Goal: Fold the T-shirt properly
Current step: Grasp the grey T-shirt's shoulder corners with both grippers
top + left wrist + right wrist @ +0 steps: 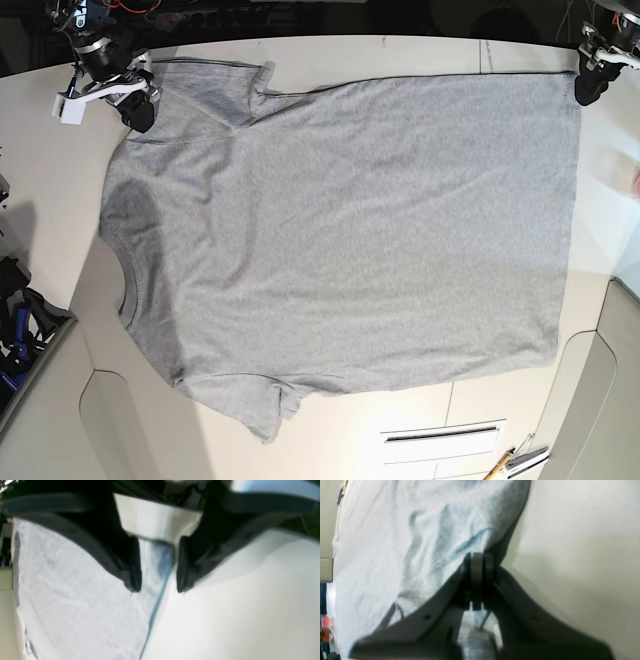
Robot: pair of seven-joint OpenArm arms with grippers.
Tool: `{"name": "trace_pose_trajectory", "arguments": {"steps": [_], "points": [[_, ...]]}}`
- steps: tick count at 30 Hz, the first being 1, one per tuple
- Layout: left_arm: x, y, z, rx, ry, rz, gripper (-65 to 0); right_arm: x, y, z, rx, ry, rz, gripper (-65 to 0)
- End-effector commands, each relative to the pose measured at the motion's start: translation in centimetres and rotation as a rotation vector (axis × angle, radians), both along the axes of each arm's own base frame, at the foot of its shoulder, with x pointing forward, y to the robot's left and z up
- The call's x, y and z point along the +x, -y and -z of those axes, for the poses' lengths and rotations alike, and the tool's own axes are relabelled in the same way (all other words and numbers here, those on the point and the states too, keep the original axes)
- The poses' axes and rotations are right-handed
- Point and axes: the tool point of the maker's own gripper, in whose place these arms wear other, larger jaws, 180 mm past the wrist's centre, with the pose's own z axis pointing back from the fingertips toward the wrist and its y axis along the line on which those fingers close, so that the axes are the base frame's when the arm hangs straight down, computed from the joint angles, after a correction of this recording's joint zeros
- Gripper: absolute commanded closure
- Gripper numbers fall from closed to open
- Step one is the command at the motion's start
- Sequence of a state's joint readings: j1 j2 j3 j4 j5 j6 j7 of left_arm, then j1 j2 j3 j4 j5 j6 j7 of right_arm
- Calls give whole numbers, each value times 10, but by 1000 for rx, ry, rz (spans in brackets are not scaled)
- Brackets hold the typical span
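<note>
While the large heather-grey short-sleeved cotton T-shirt [340,240] lies spread plain side up across the pale worktop [50,230], its long axis runs side to side in the base view, with the ribbed neck toward that view's left and the hem toward its right. At the far left corner, by the shoulder and sleeve, the right pincer [478,562] has its jaws pressed together on a pinch of the grey cloth, which bunches into creases just beyond the tips. At the far right corner, by the hem, the left pincer [157,588] stands with its jaws apart, one tip over the fabric and the other over bare worktop, so the shirt's edge runs straight between them without being gripped. Both arms sit along the same far edge, one at each end of the garment, and the rest of the shirt lies toward the near side from them. Judging by this, a fold would carry that far edge across the body toward the near edge.
</note>
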State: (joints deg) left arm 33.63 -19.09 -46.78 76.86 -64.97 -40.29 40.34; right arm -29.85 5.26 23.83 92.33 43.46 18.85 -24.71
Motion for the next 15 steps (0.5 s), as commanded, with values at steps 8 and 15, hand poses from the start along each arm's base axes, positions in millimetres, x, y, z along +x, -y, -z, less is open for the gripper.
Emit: {"name": "trace_pose_trajectory", "arguments": {"steps": [8, 15], "points": [[-4, -16, -4, 36, -52, 30, -331, 1, 2, -5, -7, 18, -6, 0], [-19, 9, 15, -43, -110, 43, -331, 1, 1, -5, -5, 16, -7, 0]]}}
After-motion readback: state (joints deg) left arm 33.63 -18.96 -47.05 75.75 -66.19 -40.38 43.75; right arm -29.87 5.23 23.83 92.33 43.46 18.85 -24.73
